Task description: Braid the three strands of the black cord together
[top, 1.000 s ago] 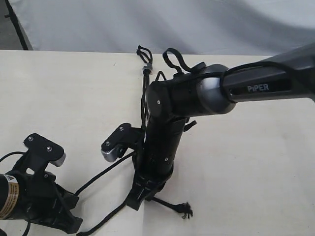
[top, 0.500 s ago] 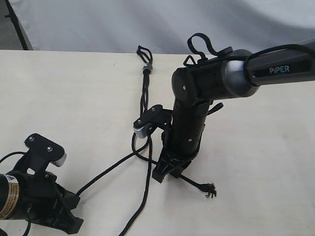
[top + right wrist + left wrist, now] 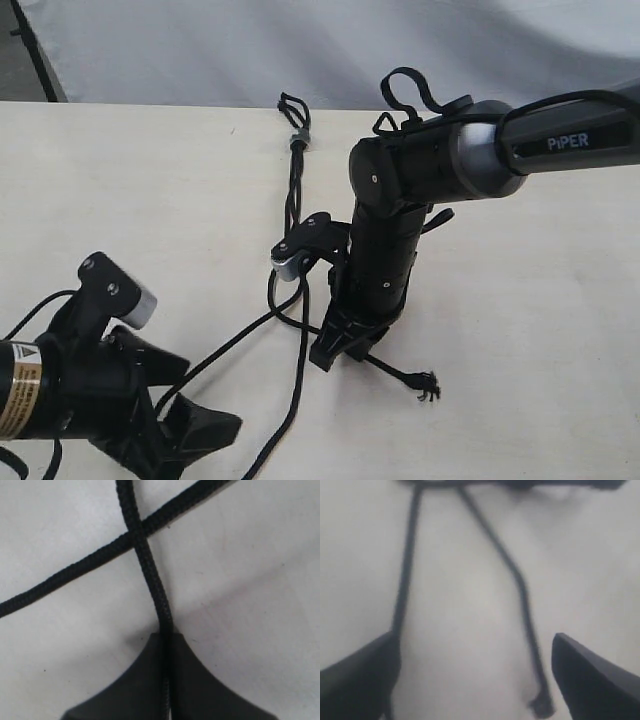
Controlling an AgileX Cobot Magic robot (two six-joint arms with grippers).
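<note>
1. The black cord (image 3: 293,190) lies on the desk (image 3: 520,330). Its grey band (image 3: 297,138) is at the far end, and the three strands (image 3: 297,385) spread out toward the near edge.
2. The right hand (image 3: 327,358) is pinched shut on one strand (image 3: 150,580). That strand's frayed tip (image 3: 428,386) trails past the hand on the desk.
3. The left hand (image 3: 475,680) stands wide and holds nothing. Two strands lie between its fingers: one runs close along one finger, and the other ends in a knotted tip (image 3: 540,707) near the other finger.
4. Closing from here could go wrong. With two strands in the gap, the left hand might gather both, or nip only the tip and lose it.
5. Nothing visible pins the band end, so a pull by either hand could drag the whole cord instead of tightening a crossing. The single crossing in the right wrist view looks loose and could slide apart.
6. The right arm (image 3: 385,240) covers the middle of the cord, so I cannot tell how much is braided. One strand runs off the near edge of the exterior view. The left wrist view is blurred.
</note>
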